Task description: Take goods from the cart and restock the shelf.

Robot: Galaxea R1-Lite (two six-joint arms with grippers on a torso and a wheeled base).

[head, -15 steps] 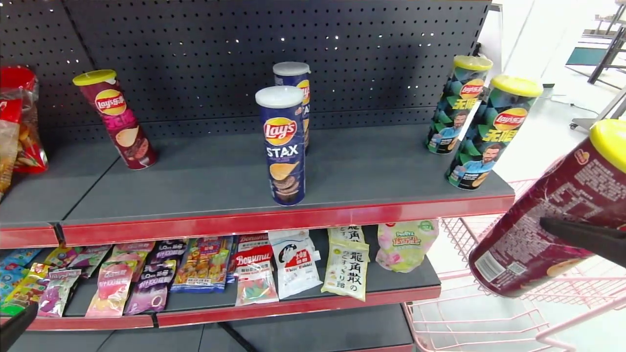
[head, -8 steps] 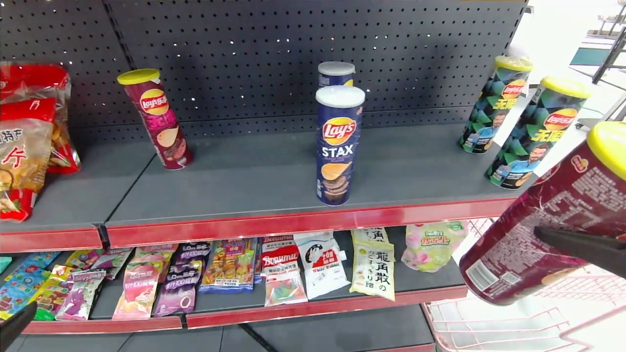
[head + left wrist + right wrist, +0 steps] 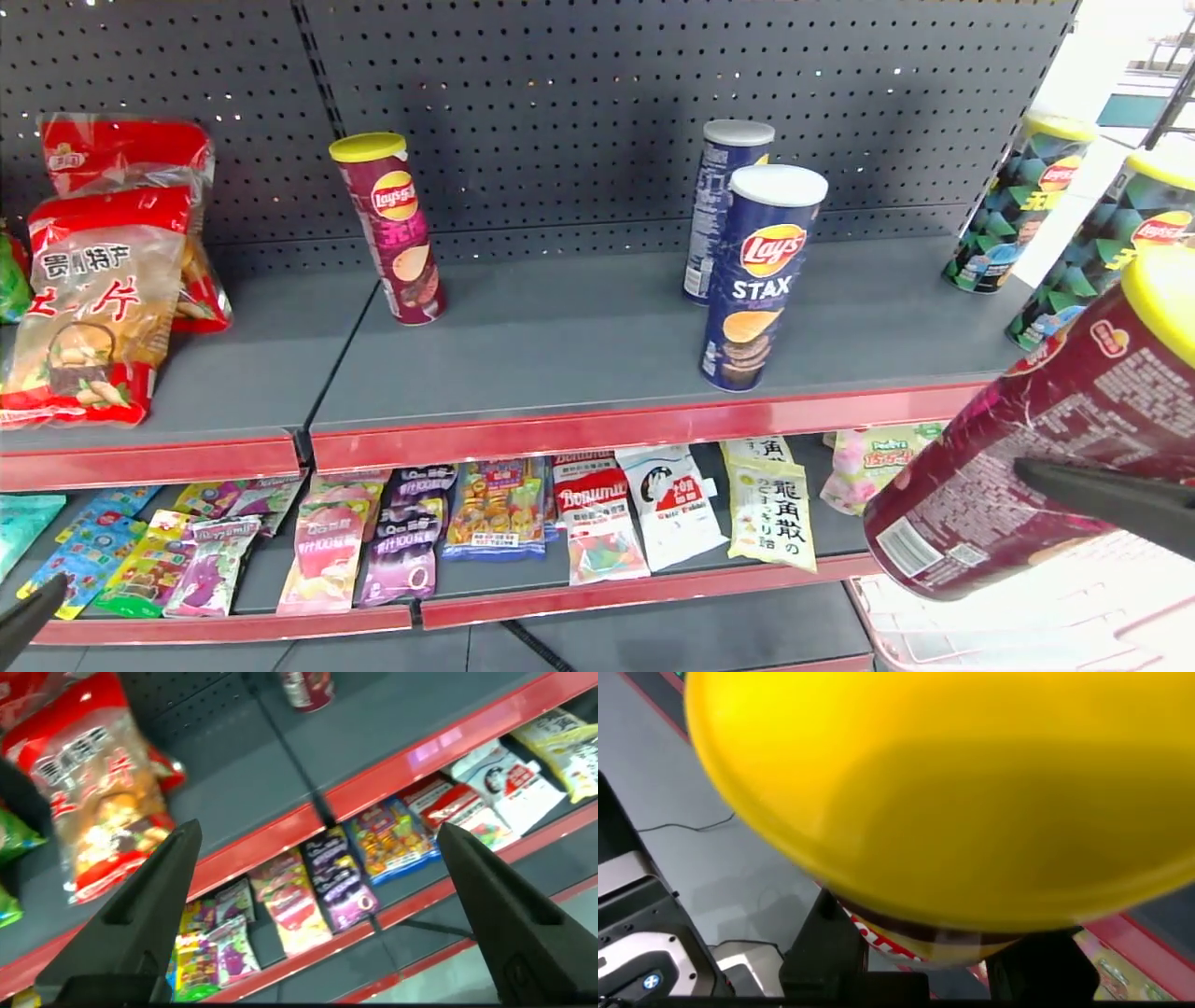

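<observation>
Maroon can (image 3: 1013, 443) within right pincer (image 3: 929, 954)

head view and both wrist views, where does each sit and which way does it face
Head view: on the head, facing forward and down at the shelf; right gripper holding the maroon can.
Left wrist view: on the left wrist, facing the shelf past the open left gripper.
Right wrist view: on the right wrist, facing that can's yellow lid.
Shared: head and left wrist views both show the red snack bag.
</observation>
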